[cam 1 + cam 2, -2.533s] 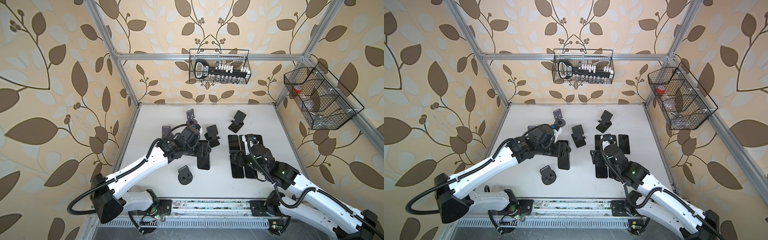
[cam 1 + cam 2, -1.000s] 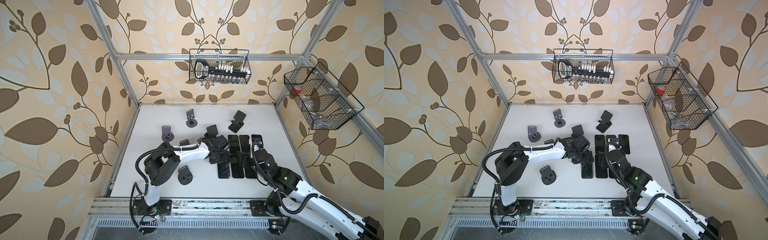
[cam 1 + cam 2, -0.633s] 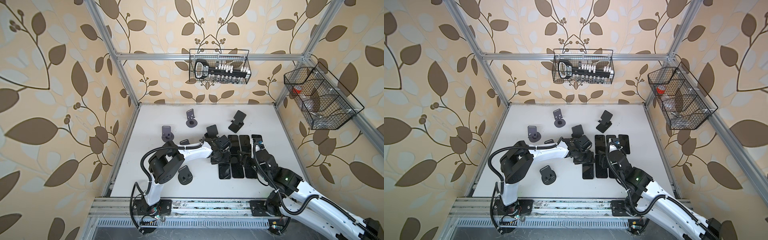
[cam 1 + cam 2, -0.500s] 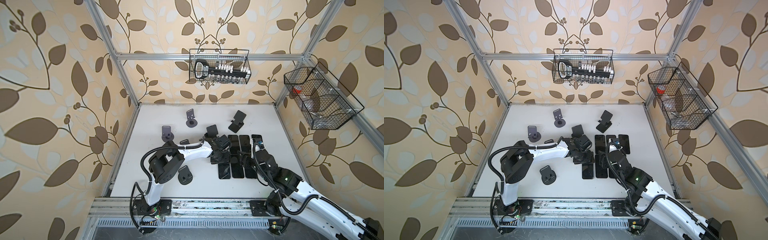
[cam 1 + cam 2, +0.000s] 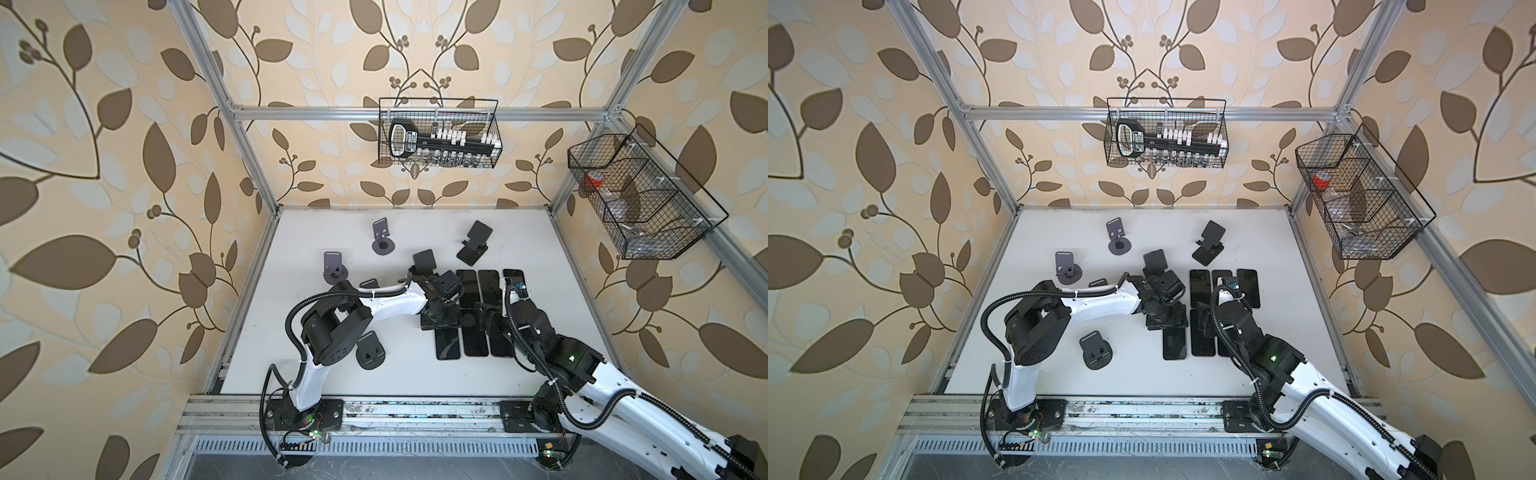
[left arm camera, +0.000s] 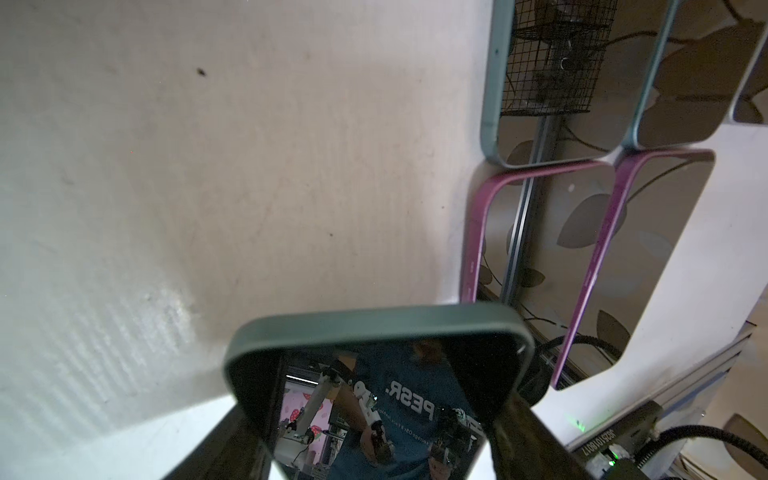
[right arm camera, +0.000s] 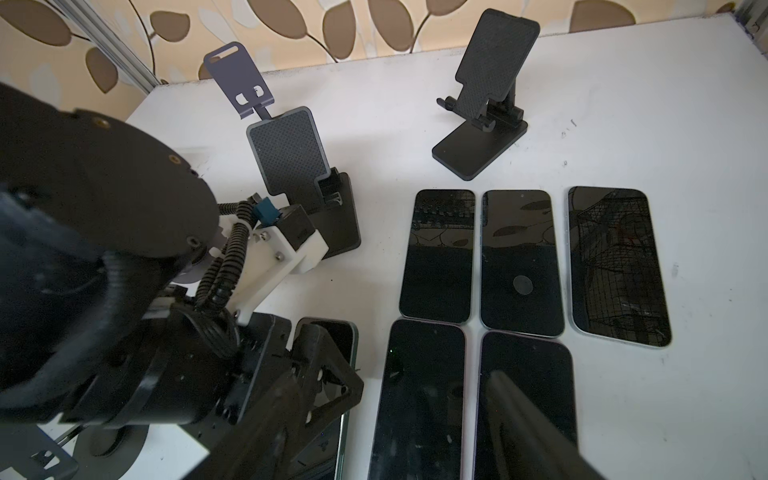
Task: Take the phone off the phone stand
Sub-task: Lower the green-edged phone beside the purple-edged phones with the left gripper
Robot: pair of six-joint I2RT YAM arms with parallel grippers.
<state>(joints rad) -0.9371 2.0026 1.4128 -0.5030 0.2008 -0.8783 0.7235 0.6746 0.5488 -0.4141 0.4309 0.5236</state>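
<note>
Phone [image 6: 378, 386], grey-green-rimmed with dark glass, is clamped in my left pincer [image 5: 441, 324], off the black plastic stand [image 5: 424, 262] behind it, long axis parallel to the flat phones [image 5: 476, 343] just beside on the white surface [image 5: 415, 382].

Three walls in wallpaper [image 5: 104, 166]: cream ground, brown and pale leaves on thin dark stems. An aluminium frame [image 5: 311, 113] runs up the corners and across the back wall. The white desk [image 5: 561, 253] is matt with a few dark specks. One wire basket [image 5: 438, 133] hangs on the frame at 12 o'clock. A second wire basket [image 5: 642, 195] at 2 o'clock is split into compartments. A metal rail [image 5: 415, 409] edges the desk at 6 o'clock, with a slotted strip [image 5: 415, 446] below. Light is even and shadows soft.
</note>
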